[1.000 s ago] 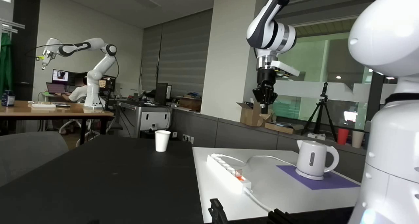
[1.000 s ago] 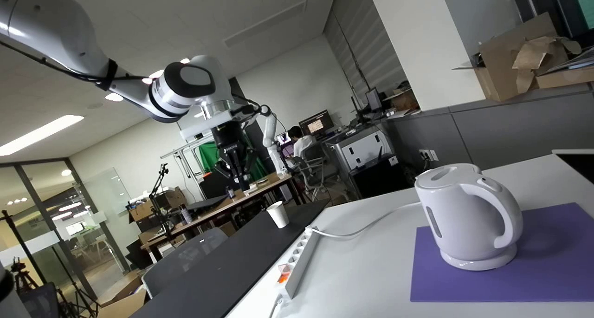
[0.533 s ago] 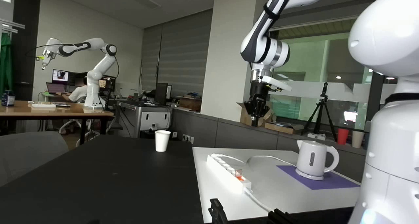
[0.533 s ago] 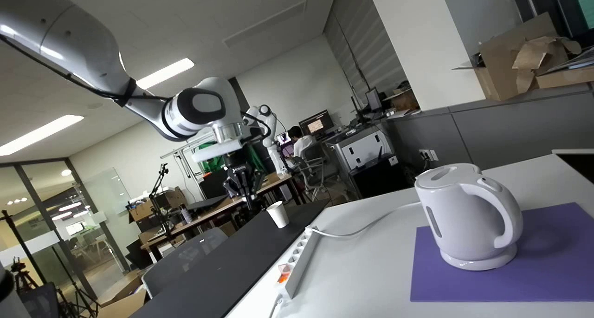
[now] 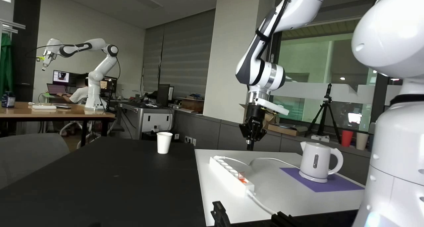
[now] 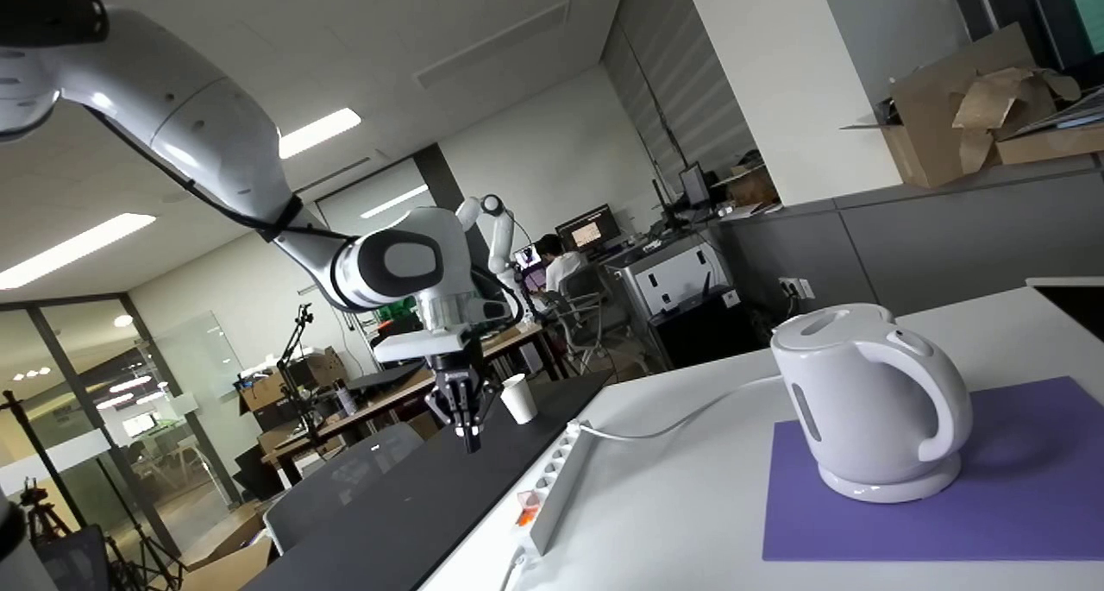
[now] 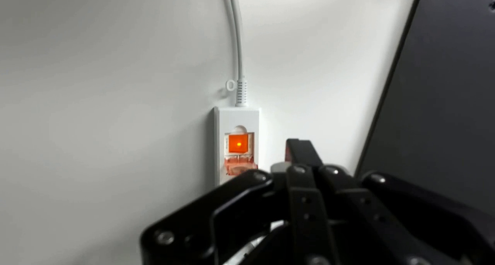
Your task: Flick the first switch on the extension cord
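Observation:
The extension cord is a long white strip that lies on the white table in both exterior views (image 5: 228, 180) (image 6: 561, 487). Its end with the cable shows in the wrist view (image 7: 238, 120). An orange switch (image 7: 238, 144) with a bright yellow spot sits near that end; a clear reddish flap (image 7: 240, 167) stands open beside it. The switch also shows in both exterior views (image 5: 243, 180) (image 6: 526, 517). My gripper (image 5: 250, 145) (image 6: 471, 443) points down above the strip, apart from it. In the wrist view its fingertips (image 7: 304, 153) are together, right of the switch. The gripper hides the strip's socket part there.
A white kettle (image 5: 316, 162) (image 6: 871, 401) stands on a purple mat (image 5: 334, 184). A white cable (image 5: 271, 158) runs from the strip's far end toward the kettle. A black table (image 5: 116, 187) adjoins the white table and bears a white paper cup (image 5: 164, 142) (image 6: 517, 399).
My gripper has come down steadily toward the table, moving left in an exterior view. It has stayed shut in looks. The strip, kettle and cup have not moved.

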